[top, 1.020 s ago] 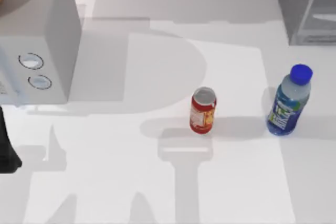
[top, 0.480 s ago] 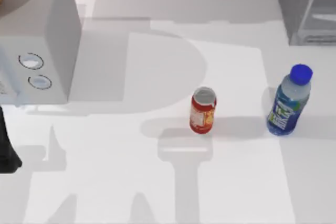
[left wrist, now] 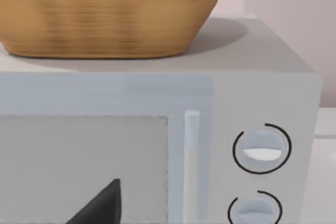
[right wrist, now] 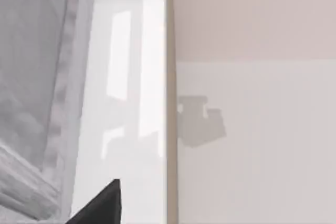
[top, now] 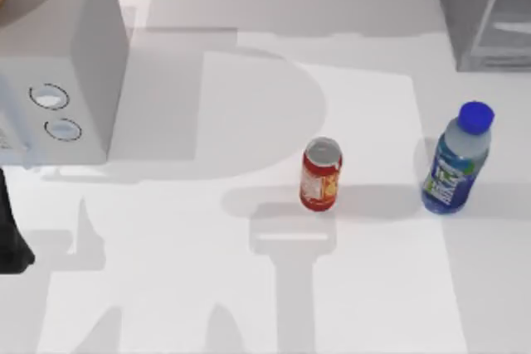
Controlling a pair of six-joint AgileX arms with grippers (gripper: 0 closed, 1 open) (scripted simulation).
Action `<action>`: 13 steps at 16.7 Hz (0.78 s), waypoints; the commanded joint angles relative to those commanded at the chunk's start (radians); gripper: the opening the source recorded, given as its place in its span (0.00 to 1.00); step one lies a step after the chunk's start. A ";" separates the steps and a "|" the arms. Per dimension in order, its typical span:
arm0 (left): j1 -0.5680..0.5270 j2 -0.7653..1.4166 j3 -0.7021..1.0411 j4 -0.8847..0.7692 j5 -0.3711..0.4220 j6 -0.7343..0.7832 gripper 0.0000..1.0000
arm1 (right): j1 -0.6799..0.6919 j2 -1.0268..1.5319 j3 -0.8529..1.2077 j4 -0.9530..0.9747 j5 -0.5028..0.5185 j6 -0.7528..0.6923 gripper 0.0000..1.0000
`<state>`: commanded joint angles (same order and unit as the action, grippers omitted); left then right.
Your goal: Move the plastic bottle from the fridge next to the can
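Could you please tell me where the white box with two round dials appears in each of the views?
Top view: white box at the table's left edge, far left of the can.
Left wrist view: its front, with a wicker basket on top.
Right wrist view: not in it.
Shared landmark: the two dials.

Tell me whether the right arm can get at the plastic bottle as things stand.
Probably yes: the plastic bottle stands upright in the open on the table's right side, apart from the can and fridge.
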<state>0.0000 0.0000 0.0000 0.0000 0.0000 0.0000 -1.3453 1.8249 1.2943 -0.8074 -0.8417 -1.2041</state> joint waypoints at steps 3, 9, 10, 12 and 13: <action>0.000 0.000 0.000 0.000 0.000 0.000 1.00 | 0.160 0.003 0.004 0.225 0.017 0.275 1.00; 0.000 0.000 0.000 0.000 0.000 0.000 1.00 | 0.412 0.001 -0.006 0.516 0.092 0.575 1.00; 0.000 0.000 0.000 0.000 0.000 0.000 1.00 | 0.419 0.000 -0.008 0.532 0.109 0.594 1.00; 0.000 0.000 0.000 0.000 0.000 0.000 1.00 | 0.420 -0.002 -0.009 0.538 0.117 0.602 1.00; 0.000 0.000 0.000 0.000 0.000 0.000 1.00 | 0.420 -0.002 -0.009 0.538 0.117 0.602 1.00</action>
<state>0.0000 0.0000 0.0000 0.0000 0.0000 0.0000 -0.9256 1.8232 1.2849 -0.2697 -0.7247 -0.6023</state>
